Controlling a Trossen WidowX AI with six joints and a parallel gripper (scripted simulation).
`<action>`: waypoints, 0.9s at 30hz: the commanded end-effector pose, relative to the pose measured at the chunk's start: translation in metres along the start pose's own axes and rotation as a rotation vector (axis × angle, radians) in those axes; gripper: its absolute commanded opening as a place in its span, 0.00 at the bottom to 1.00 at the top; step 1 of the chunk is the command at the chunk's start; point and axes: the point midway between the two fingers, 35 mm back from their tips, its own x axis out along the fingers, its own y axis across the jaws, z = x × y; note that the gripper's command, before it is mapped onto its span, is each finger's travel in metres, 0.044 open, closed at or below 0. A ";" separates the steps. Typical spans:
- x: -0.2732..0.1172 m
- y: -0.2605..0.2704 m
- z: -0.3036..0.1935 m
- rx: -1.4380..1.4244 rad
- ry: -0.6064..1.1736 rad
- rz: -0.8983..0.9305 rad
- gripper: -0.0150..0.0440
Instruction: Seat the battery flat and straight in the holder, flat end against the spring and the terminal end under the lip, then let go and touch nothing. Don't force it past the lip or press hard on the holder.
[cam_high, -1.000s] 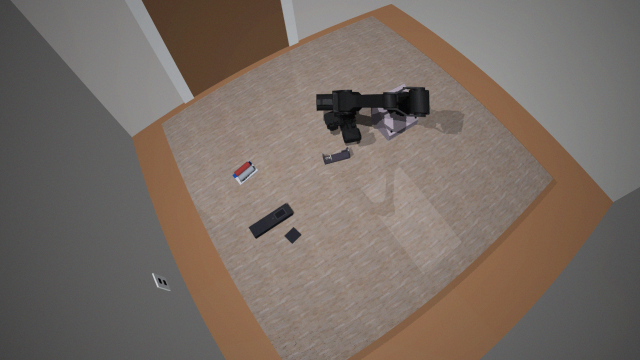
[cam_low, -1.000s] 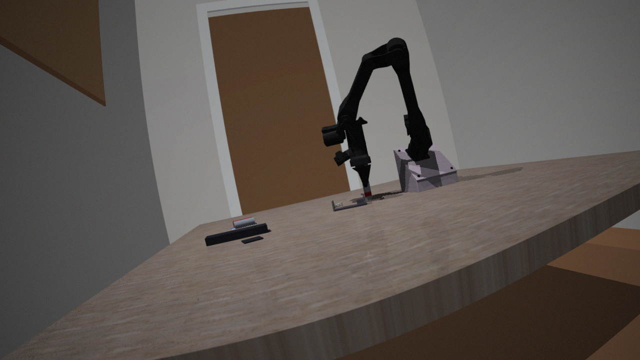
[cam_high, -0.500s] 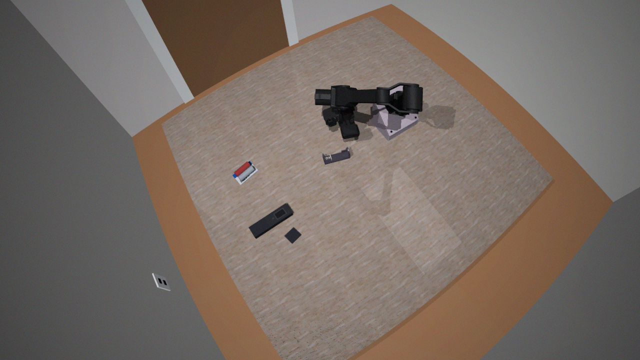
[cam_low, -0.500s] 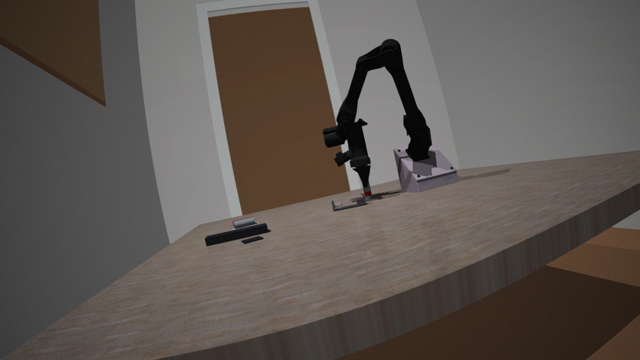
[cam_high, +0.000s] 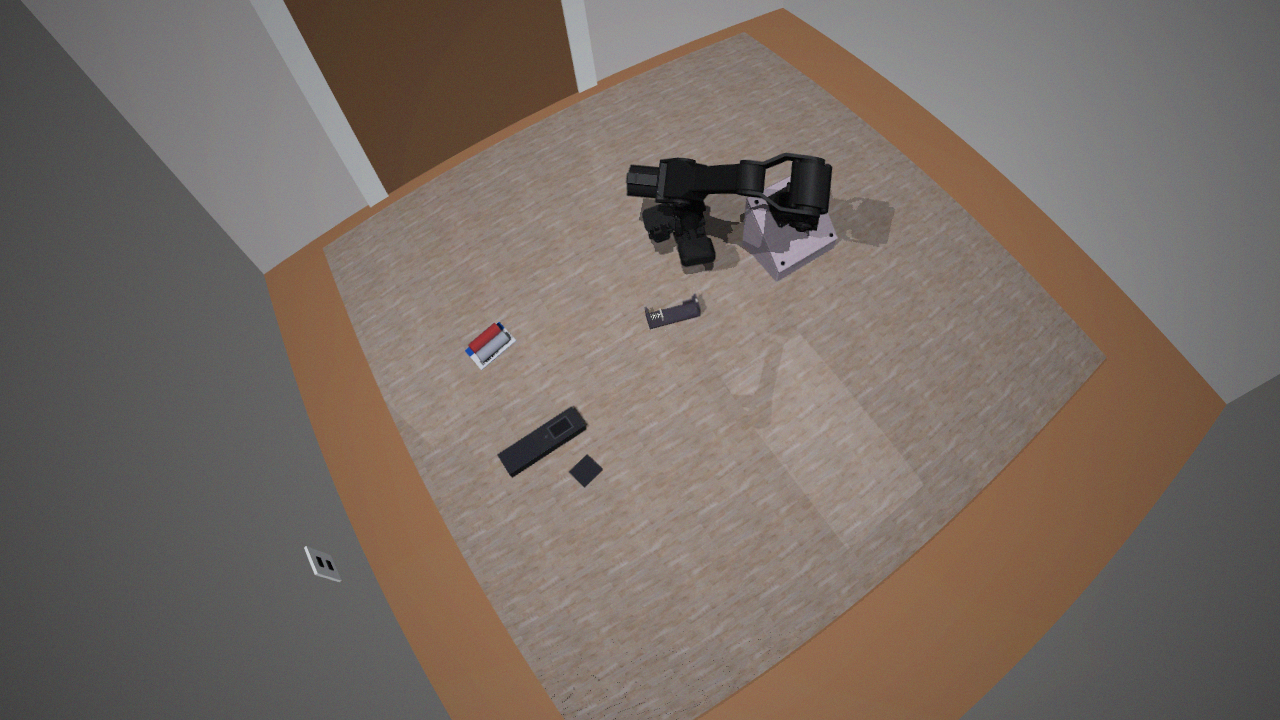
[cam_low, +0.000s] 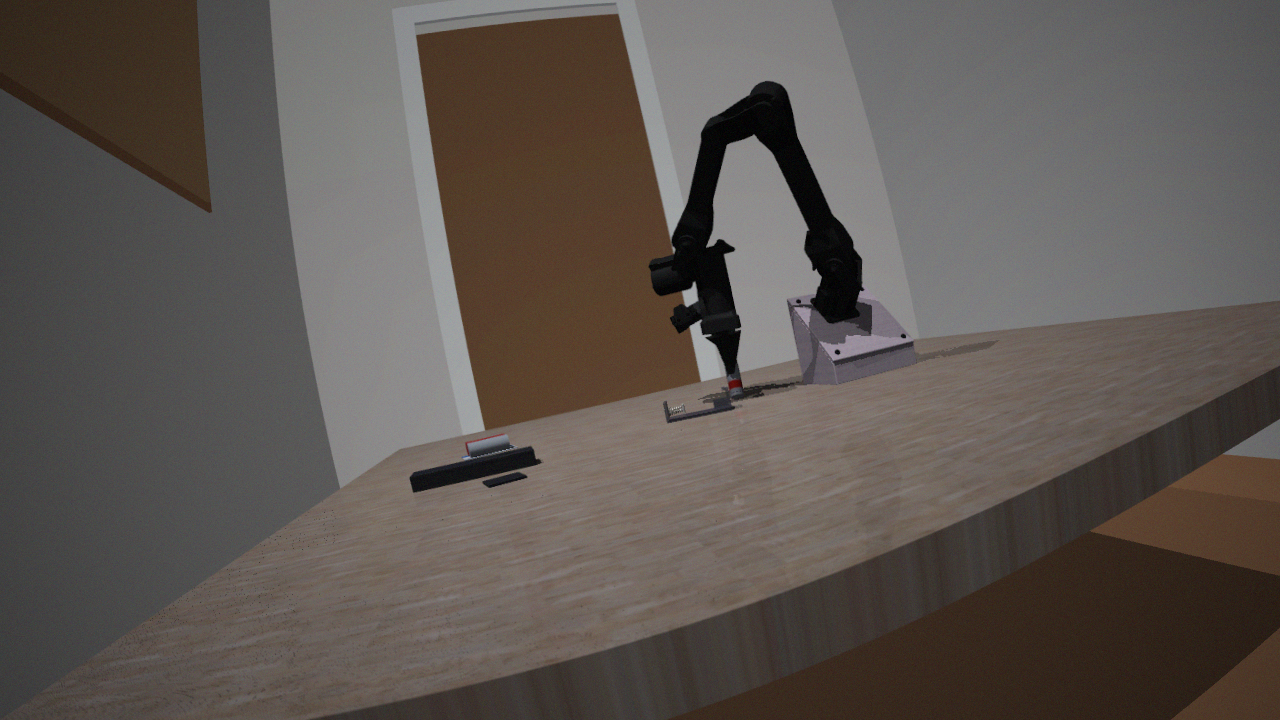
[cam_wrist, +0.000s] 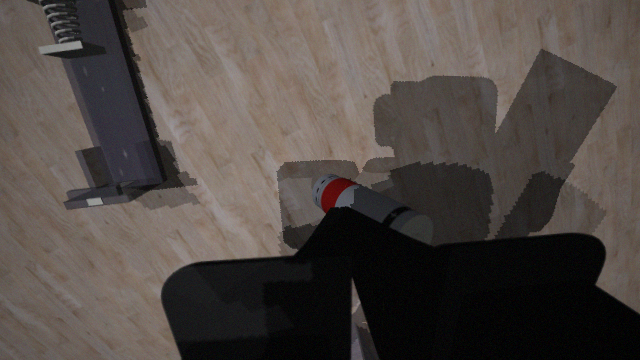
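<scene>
The battery (cam_low: 734, 385) (cam_wrist: 372, 204), grey-white with a red band low down, stands on end on the table, roughly upright, beside the holder's lip end. The holder (cam_high: 677, 313) (cam_low: 702, 414) (cam_wrist: 107, 100) is dark and lies flat with nothing in it. Its spring (cam_high: 656, 315) (cam_wrist: 65, 22) is at the end away from the battery; the lip end wall (cam_wrist: 112, 195) is at the near end. My gripper (cam_low: 733, 365) (cam_wrist: 339, 216) points down, shut with nothing between the fingers, its tips right by the battery's upper part. Whether they touch it I cannot tell. In the top view the arm hides the battery.
A white tray (cam_high: 481, 363) with a red and a grey cylinder lies left of the holder. A long black remote-like case (cam_high: 537, 443) (cam_low: 469, 470) and a small dark square cover (cam_high: 585, 471) (cam_low: 504, 480) lie farther off. The arm's pale base (cam_high: 785, 259) (cam_low: 872, 360) stands behind the holder.
</scene>
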 end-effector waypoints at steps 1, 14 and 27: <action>0.001 -0.009 -0.001 -0.001 0.004 -0.003 0.25; -0.013 -0.019 0.000 0.001 0.001 -0.002 0.25; -0.079 -0.022 -0.002 -0.001 0.006 -0.005 0.25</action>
